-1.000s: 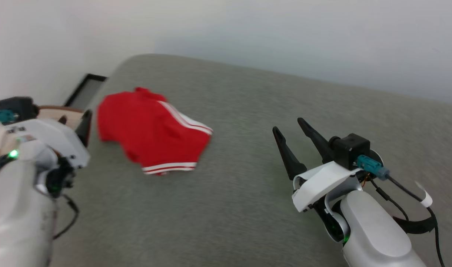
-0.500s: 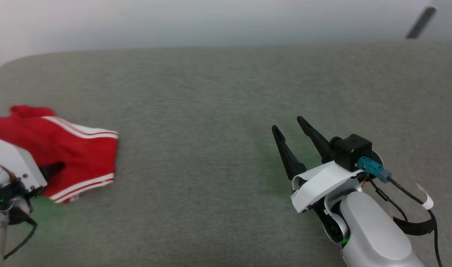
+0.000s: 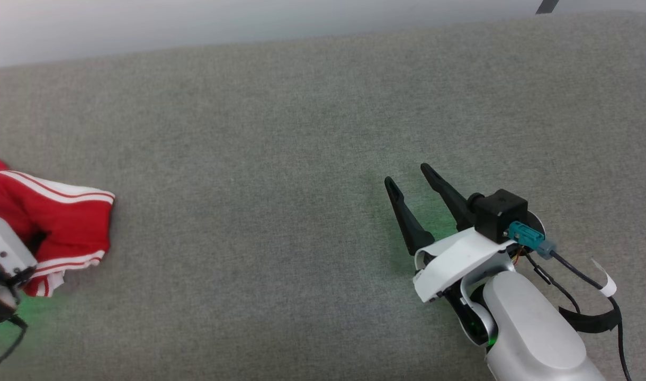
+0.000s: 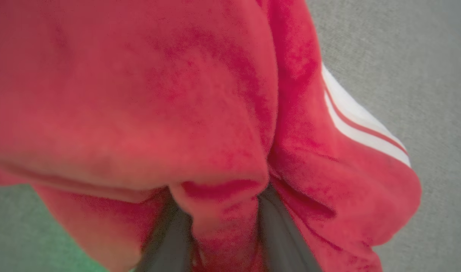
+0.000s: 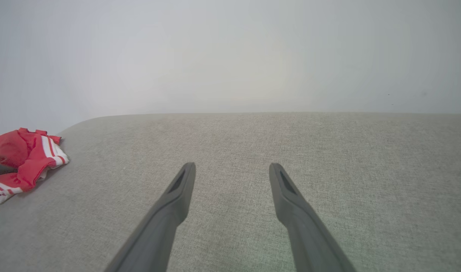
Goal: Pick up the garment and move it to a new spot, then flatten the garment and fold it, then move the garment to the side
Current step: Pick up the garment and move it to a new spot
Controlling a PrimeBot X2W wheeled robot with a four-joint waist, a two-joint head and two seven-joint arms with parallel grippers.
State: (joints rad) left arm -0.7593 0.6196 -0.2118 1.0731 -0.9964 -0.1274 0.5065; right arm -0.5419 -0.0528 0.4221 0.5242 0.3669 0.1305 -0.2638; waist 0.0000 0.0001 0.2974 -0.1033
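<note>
At the far left, the left gripper (image 4: 222, 226) is closing its fingers on a fold of the garment (image 3: 53, 222), which lies bunched on the grey cushion (image 3: 275, 159), so I judge that lifting can soon begin. At the right, the right gripper (image 3: 407, 176) hovers with its fingers wide and empty.

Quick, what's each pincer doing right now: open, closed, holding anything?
Left pincer: half open, closing on a fold of the red garment.
Right pincer: open, holding nothing.
</note>
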